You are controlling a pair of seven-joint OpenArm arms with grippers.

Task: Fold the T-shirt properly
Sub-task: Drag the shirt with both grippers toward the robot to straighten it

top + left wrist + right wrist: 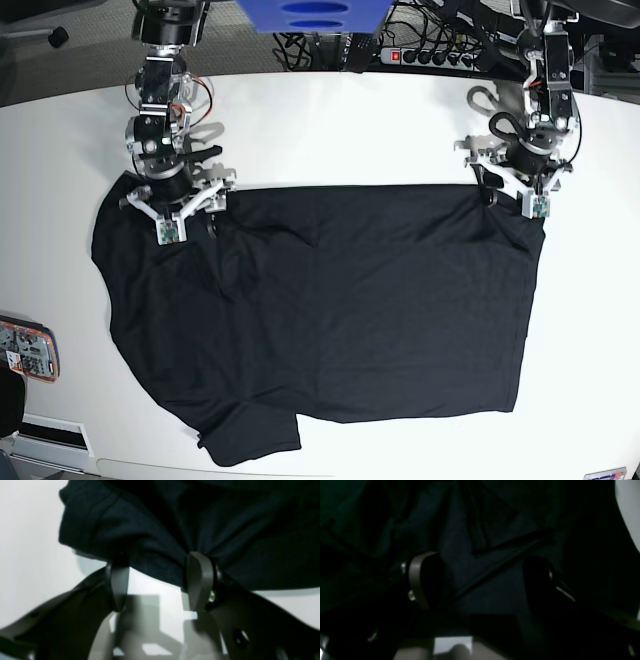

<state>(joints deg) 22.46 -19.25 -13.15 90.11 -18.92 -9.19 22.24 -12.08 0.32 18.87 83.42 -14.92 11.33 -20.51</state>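
The black T-shirt (360,300) lies spread on the white table (330,120), with one sleeve (255,440) at the near edge. My left gripper (515,195) stands over its far right corner. In the left wrist view the left gripper (158,560) is part open, its grey fingers (200,580) moderately apart, with the bunched edge of the T-shirt (155,530) between their tips. My right gripper (172,215) is at the far left corner. The right wrist view is dark. There the right gripper (481,560) is open over wrinkled T-shirt (470,542) cloth.
An orange-rimmed device (25,350) lies at the table's left edge. Behind the table are a blue object (310,15), a power strip (420,55) and cables. The table's near edge runs just below the shirt.
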